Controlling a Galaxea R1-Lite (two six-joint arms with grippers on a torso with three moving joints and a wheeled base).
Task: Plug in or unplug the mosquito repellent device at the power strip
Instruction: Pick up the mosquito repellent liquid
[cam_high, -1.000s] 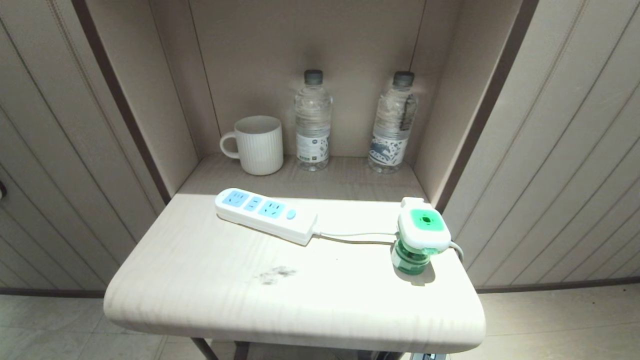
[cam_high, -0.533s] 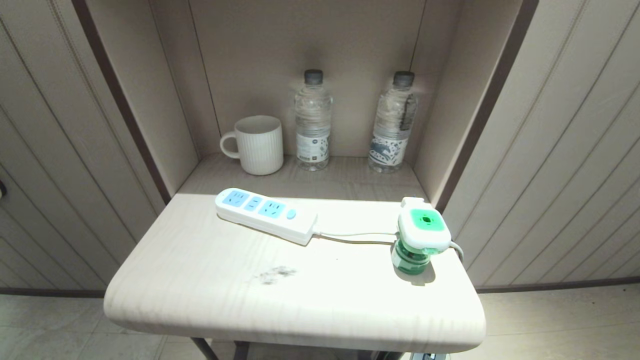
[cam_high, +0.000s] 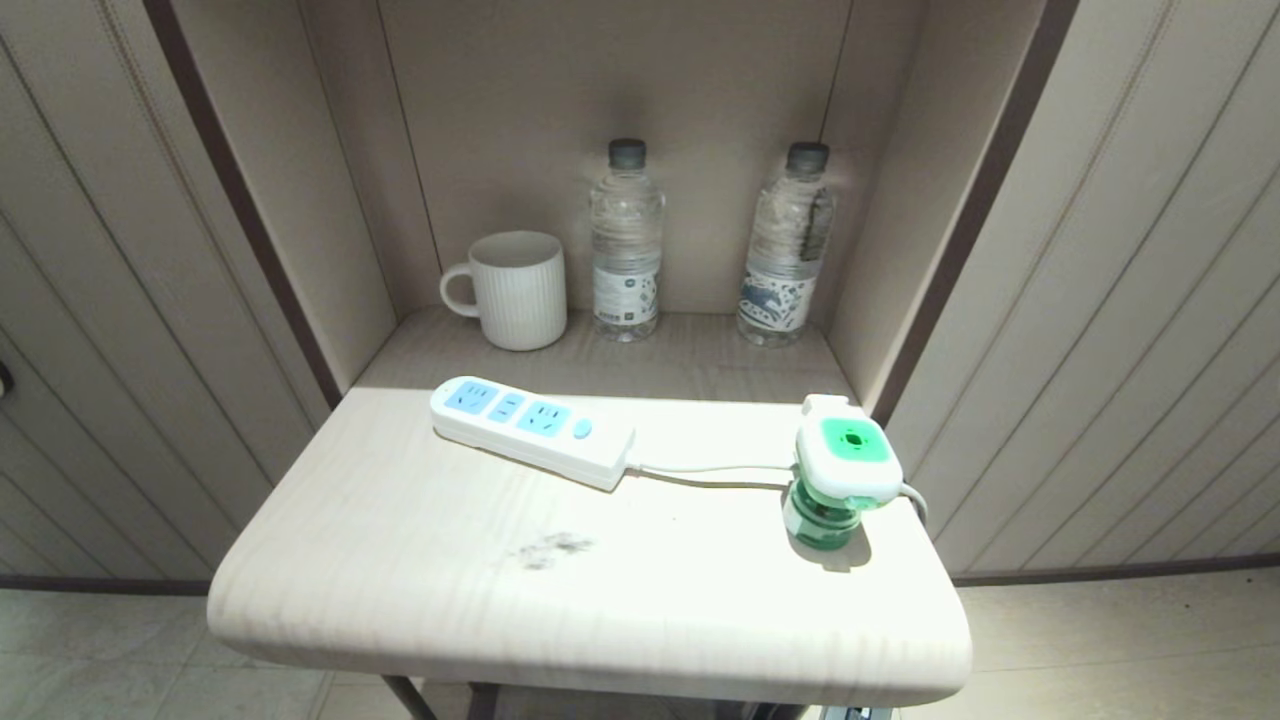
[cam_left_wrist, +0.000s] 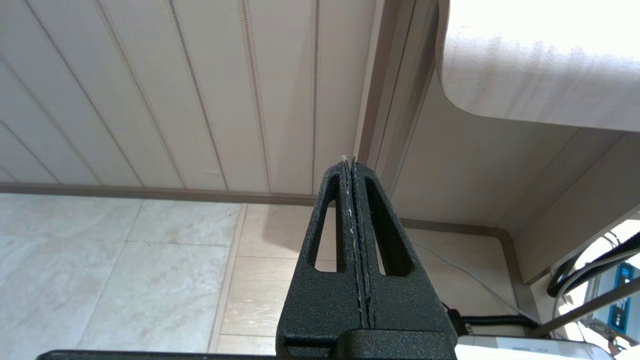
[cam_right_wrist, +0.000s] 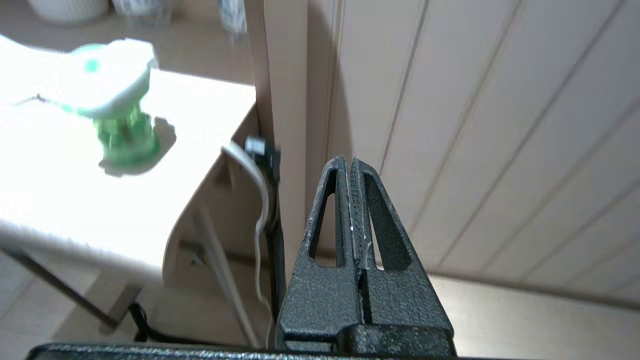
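The mosquito repellent device (cam_high: 845, 470), a white head with a green patch over a green bottle, stands upright near the table's right edge, apart from the power strip (cam_high: 530, 428). The strip lies flat at the table's back left, its sockets empty, its white cord (cam_high: 710, 470) running right past the device. Neither arm shows in the head view. My right gripper (cam_right_wrist: 348, 162) is shut and empty, low beside the table's right edge, with the device (cam_right_wrist: 117, 100) blurred off to its side. My left gripper (cam_left_wrist: 349, 161) is shut and empty below the table's left corner.
A ribbed white mug (cam_high: 515, 290) and two clear water bottles (cam_high: 625, 240) (cam_high: 790, 245) stand in the niche behind the table (cam_high: 400, 600). Panelled walls flank the niche. The cord (cam_right_wrist: 262, 200) hangs down by the table's right side next to a black cable.
Nothing on the table has moved in the head view. Neither arm has come into that view.
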